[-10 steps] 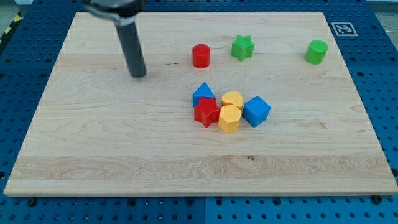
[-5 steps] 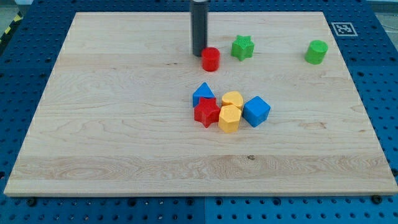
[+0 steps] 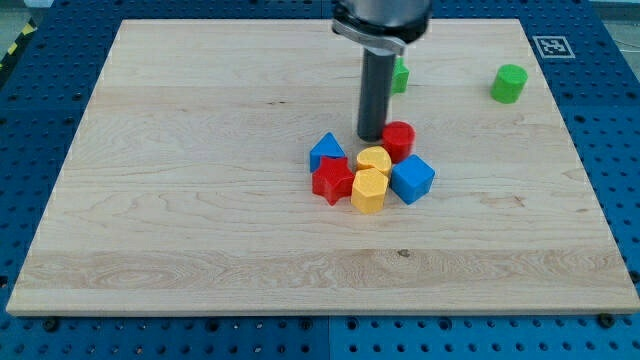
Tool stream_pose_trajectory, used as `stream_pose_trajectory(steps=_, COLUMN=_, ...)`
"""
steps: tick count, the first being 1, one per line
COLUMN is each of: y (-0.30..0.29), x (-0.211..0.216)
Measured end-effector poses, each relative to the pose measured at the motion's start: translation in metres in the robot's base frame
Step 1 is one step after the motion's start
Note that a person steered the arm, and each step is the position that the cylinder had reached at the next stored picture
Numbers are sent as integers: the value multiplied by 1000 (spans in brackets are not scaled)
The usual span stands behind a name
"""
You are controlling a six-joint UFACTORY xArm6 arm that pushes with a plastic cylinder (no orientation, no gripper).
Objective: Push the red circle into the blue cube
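The red circle (image 3: 399,140) is a short red cylinder near the board's middle. It sits just above the blue cube (image 3: 412,179) and looks to touch its upper edge. My tip (image 3: 371,136) is at the red circle's left side, touching it. The rod rises from there toward the view's top. The blue cube is at the right end of a tight cluster of blocks.
The cluster also holds a blue triangle (image 3: 326,152), a red star (image 3: 331,181) and two yellow blocks (image 3: 368,190) (image 3: 373,160). A green star (image 3: 399,74) is partly hidden behind the rod. A green cylinder (image 3: 508,83) stands at the upper right of the wooden board (image 3: 180,220).
My tip swept right from the board's upper left, met the red circle, and pushed it down and right until it reached the blue cube.
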State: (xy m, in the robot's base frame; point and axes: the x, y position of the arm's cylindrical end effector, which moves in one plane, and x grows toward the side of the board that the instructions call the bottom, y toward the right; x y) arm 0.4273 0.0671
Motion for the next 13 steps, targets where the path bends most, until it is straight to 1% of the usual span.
stream_pose_trajectory(steps=1, y=22, x=8)
stream_pose_trajectory(steps=2, y=23, x=-5)
stream_pose_trajectory(steps=3, y=24, x=-28)
stream_pose_trajectory(steps=4, y=49, x=-34)
stream_pose_trajectory(steps=6, y=102, x=-11)
stream_pose_trajectory(steps=8, y=100, x=15)
stream_pose_trajectory(steps=10, y=74, x=31)
stream_pose_trajectory(steps=11, y=75, x=28)
stream_pose_trajectory(steps=12, y=95, x=-13)
stream_pose_trajectory(steps=13, y=133, x=-29)
